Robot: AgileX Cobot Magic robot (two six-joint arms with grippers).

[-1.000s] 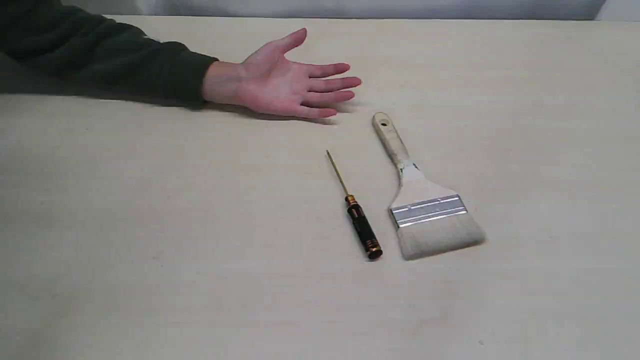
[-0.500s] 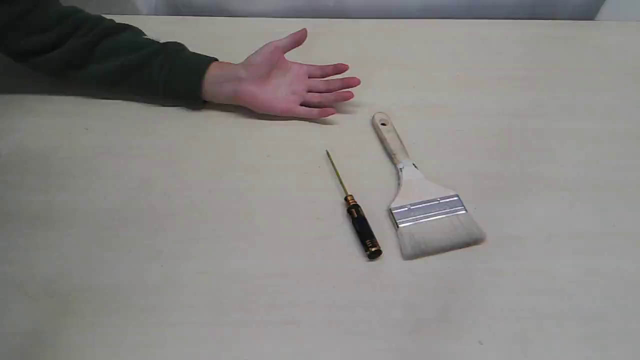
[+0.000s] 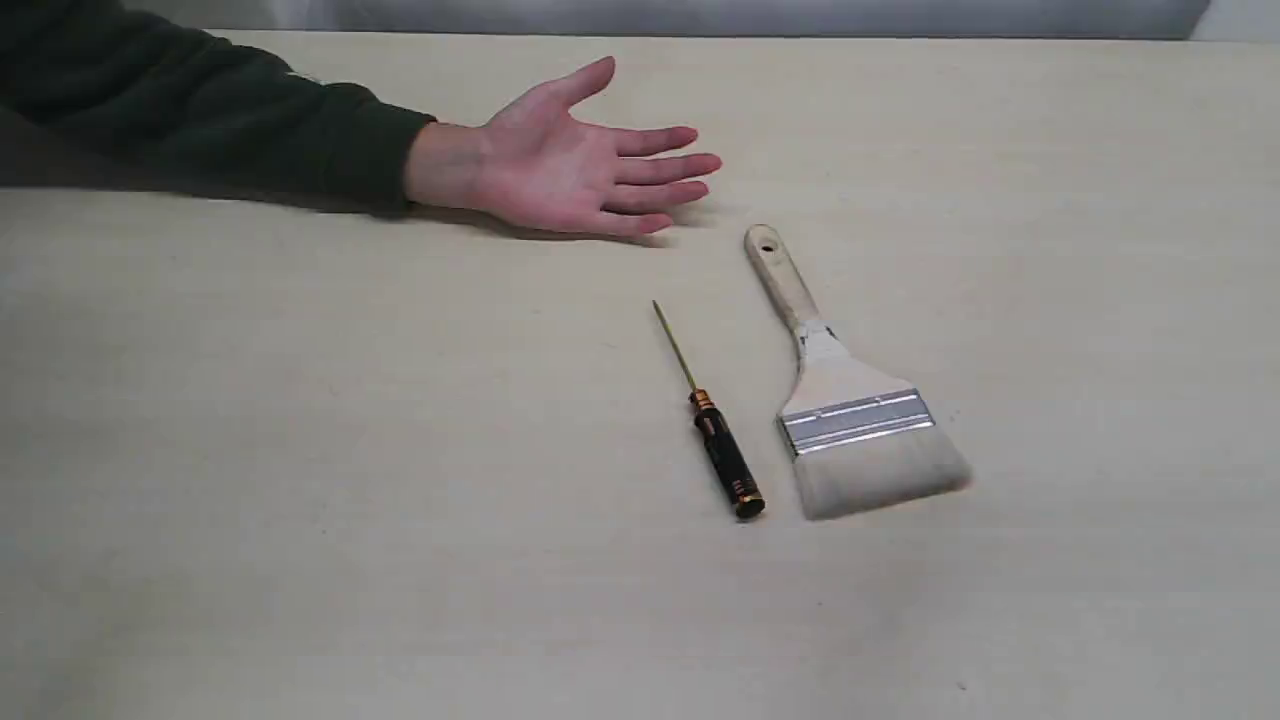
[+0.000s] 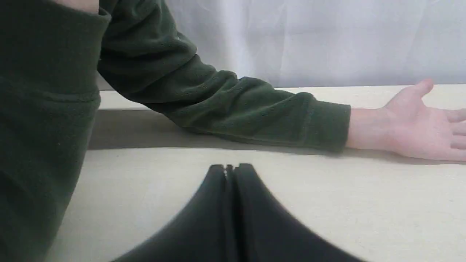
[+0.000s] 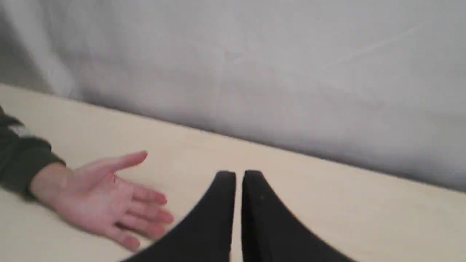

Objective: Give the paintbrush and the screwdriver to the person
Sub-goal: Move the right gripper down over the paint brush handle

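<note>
The paintbrush (image 3: 845, 405) lies flat on the table right of centre, handle end toward the person's hand (image 3: 570, 165). Just left of it lies the screwdriver (image 3: 715, 440), thin golden shaft pointing away from the camera. The open palm rests palm-up on the table, dark green sleeve (image 3: 200, 110) behind it. Neither arm shows in the exterior view. My left gripper (image 4: 229, 167) is shut and empty, well above bare table near the sleeve (image 4: 236, 105). My right gripper (image 5: 238, 174) has its fingers nearly together with nothing between them, high over the table. Both tools are out of the wrist views.
A pale beige table (image 3: 300, 480) spreads around the tools. A light grey curtain (image 5: 255, 65) hangs behind the far edge. The person's other sleeve (image 4: 40, 127) fills one side of the left wrist view, close to that gripper.
</note>
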